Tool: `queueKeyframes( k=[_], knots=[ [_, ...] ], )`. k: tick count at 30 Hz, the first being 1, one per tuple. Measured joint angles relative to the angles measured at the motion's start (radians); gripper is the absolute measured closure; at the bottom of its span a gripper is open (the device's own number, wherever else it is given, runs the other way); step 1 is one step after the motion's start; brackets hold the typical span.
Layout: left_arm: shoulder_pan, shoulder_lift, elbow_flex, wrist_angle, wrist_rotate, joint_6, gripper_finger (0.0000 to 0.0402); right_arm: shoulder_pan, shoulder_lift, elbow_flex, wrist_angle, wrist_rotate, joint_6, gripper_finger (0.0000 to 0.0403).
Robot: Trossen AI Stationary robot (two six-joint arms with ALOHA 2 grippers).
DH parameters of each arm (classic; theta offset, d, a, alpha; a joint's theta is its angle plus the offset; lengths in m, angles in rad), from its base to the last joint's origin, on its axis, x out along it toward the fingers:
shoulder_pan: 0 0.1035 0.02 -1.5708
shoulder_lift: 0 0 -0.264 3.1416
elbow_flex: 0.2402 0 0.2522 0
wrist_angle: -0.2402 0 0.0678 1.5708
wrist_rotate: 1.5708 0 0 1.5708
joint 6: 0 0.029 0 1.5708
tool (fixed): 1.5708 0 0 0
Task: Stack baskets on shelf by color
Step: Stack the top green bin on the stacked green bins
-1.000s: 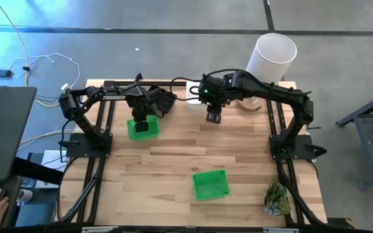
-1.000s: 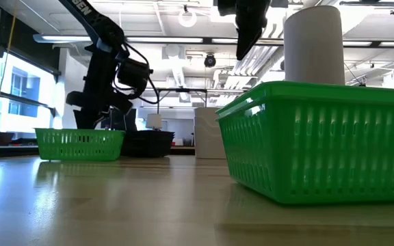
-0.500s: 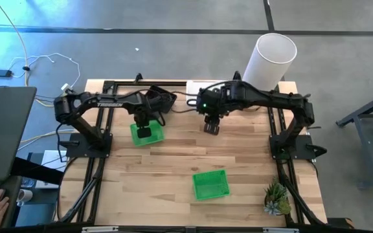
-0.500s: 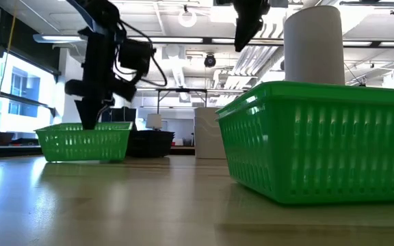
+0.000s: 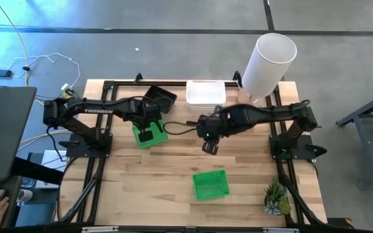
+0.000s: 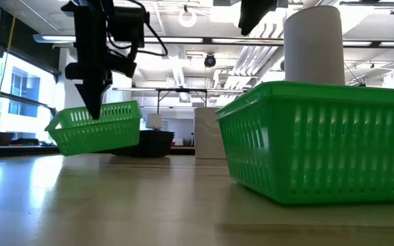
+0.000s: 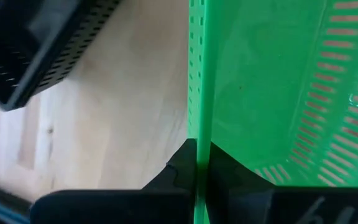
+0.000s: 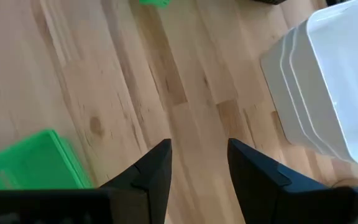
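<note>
Between its clamped fingers the left gripper point(image 5: 146, 134) grips one wall of a green basket point(image 6: 96, 128), lifted tilted off the table point(image 5: 167, 168), with the black baskets point(image 5: 160, 98) just beyond it; white lettering "TROSSEN" reads along that arm. Right gripper point(image 5: 209, 147) hangs above bare wood, fingers spread and holding nothing, the white baskets point(image 5: 206, 94) behind it and a second green basket point(image 5: 211, 184) just ahead.
</note>
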Motion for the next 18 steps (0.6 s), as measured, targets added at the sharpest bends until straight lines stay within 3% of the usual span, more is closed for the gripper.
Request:
queueKeyframes(
  k=[18],
  knots=[
    [-0.281, -0.014, 0.004, -0.002, -0.254, -0.329, 0.0401, 0.217, 0.034, 0.000, 0.008, 0.226, 0.417, 0.0259]
  ],
)
